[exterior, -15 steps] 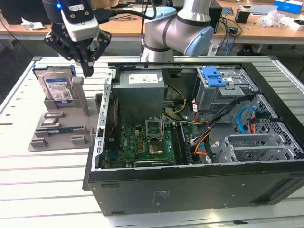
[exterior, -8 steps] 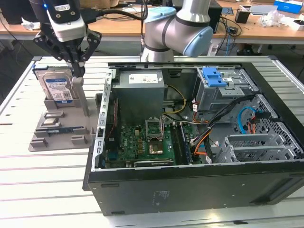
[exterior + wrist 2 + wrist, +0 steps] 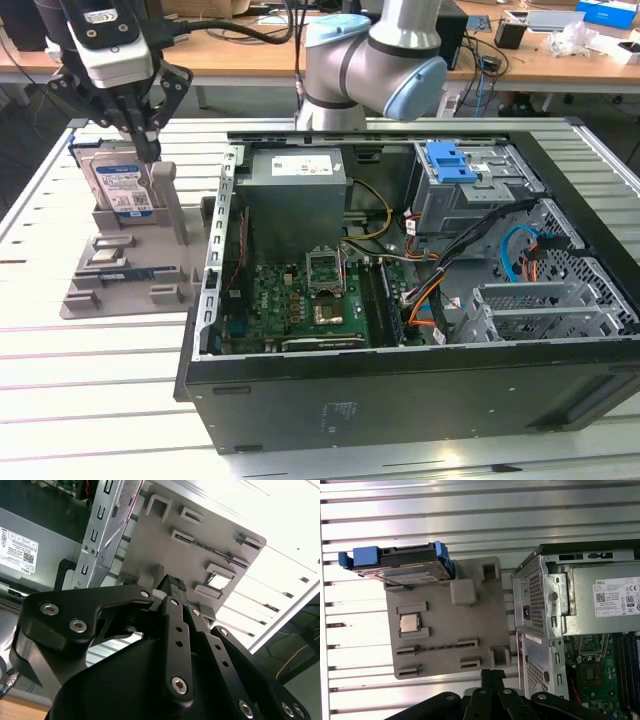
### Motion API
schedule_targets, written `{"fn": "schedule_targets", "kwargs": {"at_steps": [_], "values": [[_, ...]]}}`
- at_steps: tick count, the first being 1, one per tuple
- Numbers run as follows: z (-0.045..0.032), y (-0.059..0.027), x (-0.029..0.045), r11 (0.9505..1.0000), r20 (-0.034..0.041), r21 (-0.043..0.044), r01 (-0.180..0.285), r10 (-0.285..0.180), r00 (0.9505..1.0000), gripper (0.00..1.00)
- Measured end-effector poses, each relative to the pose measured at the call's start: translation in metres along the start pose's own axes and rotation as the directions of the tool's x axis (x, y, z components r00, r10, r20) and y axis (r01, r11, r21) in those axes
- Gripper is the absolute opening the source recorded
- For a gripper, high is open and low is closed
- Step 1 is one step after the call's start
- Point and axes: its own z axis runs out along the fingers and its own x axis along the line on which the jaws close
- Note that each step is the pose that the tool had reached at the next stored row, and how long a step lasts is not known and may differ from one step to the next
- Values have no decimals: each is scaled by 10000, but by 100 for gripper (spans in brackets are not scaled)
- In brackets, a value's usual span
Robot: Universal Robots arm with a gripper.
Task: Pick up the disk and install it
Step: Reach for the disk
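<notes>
While the open computer case [image 3: 400, 400] sits without it, the grey fixture [image 3: 120, 290] beside the case carries the disk [image 3: 120, 185] upright on edge. My gripper [image 3: 150, 152] hangs just above, fingers closed together, holding nothing. Pickup and install both outstanding.

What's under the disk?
A grey holder on the table; the disk stands on edge in it. The holder's surface directly beneath is covered by the disk.

My jaws are matt black. The disk [image 3: 400, 566] shows silver metal and blue plastic; its holder [image 3: 445, 625] matt grey plastic; the worktop [image 3: 470, 510] ribbed shiny metal.
</notes>
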Motion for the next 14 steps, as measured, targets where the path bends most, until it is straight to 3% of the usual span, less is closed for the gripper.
{"fn": "schedule_targets", "kwargs": {"at_steps": [14], "values": [[-5, -19, 263, 10000, 0, 0, 0, 0, 10000, 11]]}}
